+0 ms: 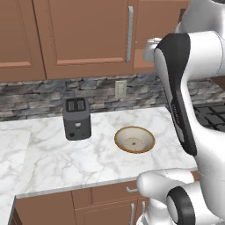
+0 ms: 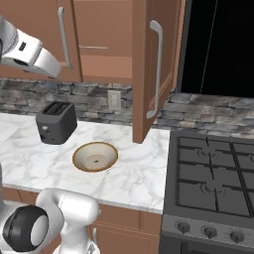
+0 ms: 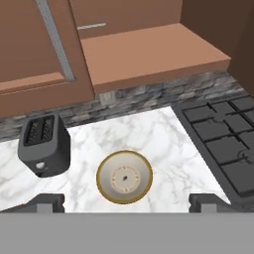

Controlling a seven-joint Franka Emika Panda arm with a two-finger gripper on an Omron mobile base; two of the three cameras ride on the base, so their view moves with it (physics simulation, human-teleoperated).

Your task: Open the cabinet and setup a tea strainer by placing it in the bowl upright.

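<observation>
Above the white marble counter (image 1: 52, 158), seen past the dark two-finger gripper (image 3: 127, 203), spread wide, clasping nothing, aimed down at the round beige speckled bowl with the brown rim (image 3: 124, 177). Sits bare on the stone just beside the dark grey two-slot toaster (image 3: 43, 145), near the black gas stove (image 3: 218, 134). Higher up, stands with its right door swung out: the large brown wooden wall cabinet (image 2: 146, 59), long silver bar handle (image 2: 158, 69) facing the room. Deep inside, shows as little more than a thin silver streak — most likely the long handle of the small metal-mesh tea strainer (image 3: 92, 26); cannot make out the mesh cup itself.

Risks ahead, judged from here:
- clipping the edge of the open door on the reach in
- pinching so thin a handle off-centre and letting the strainer swing or slip
- knocking it deeper into the cabinet
- dropping it short, onto the toaster or the stone
- leaving it toppled on its side in so shallow a bowl — not upright
</observation>
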